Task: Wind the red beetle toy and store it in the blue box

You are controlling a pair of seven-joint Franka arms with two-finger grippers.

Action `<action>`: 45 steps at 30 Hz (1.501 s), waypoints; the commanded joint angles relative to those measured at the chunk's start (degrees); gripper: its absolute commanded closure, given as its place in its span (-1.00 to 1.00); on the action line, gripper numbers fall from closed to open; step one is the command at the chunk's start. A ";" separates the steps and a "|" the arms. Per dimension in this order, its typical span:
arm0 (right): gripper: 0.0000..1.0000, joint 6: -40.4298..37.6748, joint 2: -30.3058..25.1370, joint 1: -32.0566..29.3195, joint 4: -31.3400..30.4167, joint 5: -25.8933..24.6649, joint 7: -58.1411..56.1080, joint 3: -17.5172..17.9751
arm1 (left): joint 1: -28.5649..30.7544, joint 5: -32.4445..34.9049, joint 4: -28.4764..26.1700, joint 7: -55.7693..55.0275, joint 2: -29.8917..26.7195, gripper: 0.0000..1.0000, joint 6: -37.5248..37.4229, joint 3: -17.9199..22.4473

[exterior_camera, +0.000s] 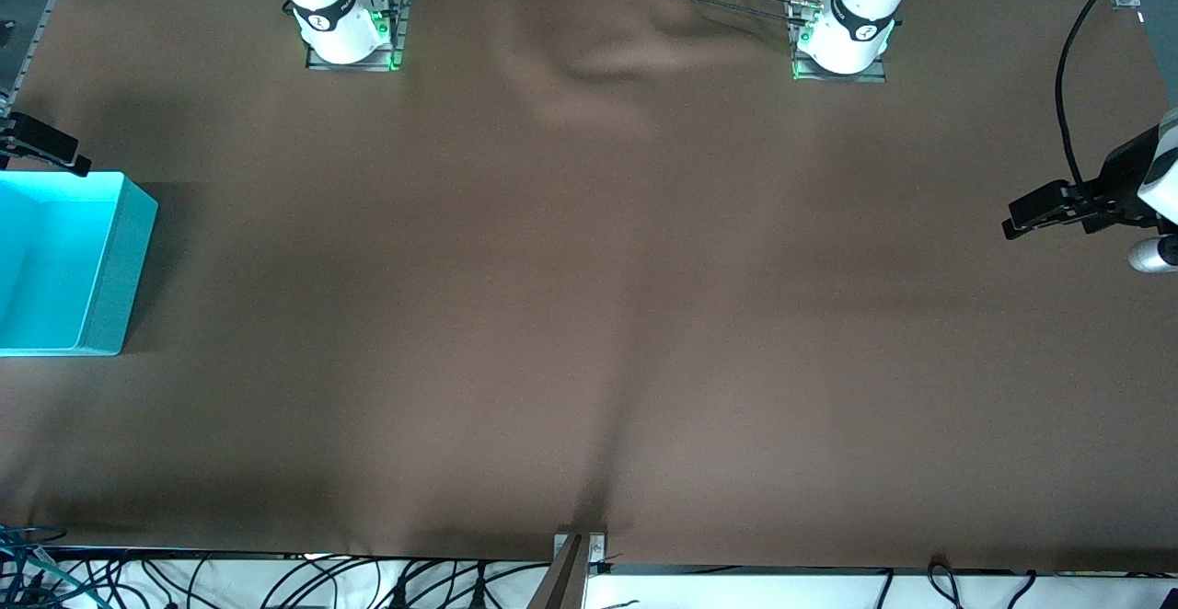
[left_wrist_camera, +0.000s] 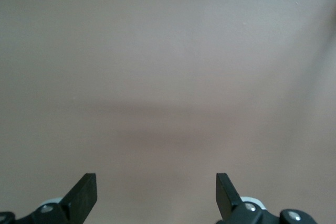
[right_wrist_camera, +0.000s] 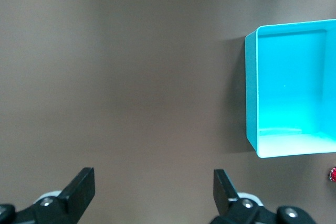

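Fig. 1. **Red beetle toy** (right_wrist_camera: 333, 174): I see only a red sliver at the edge of the right wrist view, on the cloth just beside a corner of the blue box (exterior_camera: 124, 269); too little shows to tell its pose. The box stands open-topped at nine o'clock on the table in the front view.

The right gripper (right_wrist_camera: 154, 187) hovers over the table's edge just beside the box, fingers spread wide, nothing between them. The left gripper (left_wrist_camera: 156, 192) hangs over the three o'clock edge, equally wide and empty.

Each arm's base (exterior_camera: 345, 16) carries a dark round mark I cannot read, and green lights.

The brown cloth (exterior_camera: 589, 315) is rumpled toward twelve o'clock and creased toward six. Cables (exterior_camera: 276, 581) run along the six o'clock edge.
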 commanded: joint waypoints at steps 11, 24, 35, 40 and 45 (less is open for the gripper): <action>-1.00 -0.12 0.29 -0.01 1.10 0.07 -1.35 0.30 | 0.03 -2.98 3.75 1.07 0.58 -1.00 -1.08 -5.31; -1.00 -0.03 0.38 -0.01 1.10 -1.77 -1.35 0.30 | 0.56 -3.69 3.84 1.42 -0.04 -1.00 -1.78 -6.10; -1.00 -0.12 0.38 -0.01 1.10 -1.95 -1.35 0.30 | 0.64 -4.47 3.93 1.24 -0.04 -1.00 -2.39 -9.45; -1.00 -0.56 0.38 -0.10 1.02 -1.95 -1.26 0.21 | 0.82 -9.65 3.93 0.98 -3.37 -1.00 -3.44 -8.92; -1.00 -0.82 0.38 -0.01 1.02 -1.95 -1.09 0.21 | 1.78 -11.24 4.01 0.80 -4.96 -1.00 -6.26 -8.65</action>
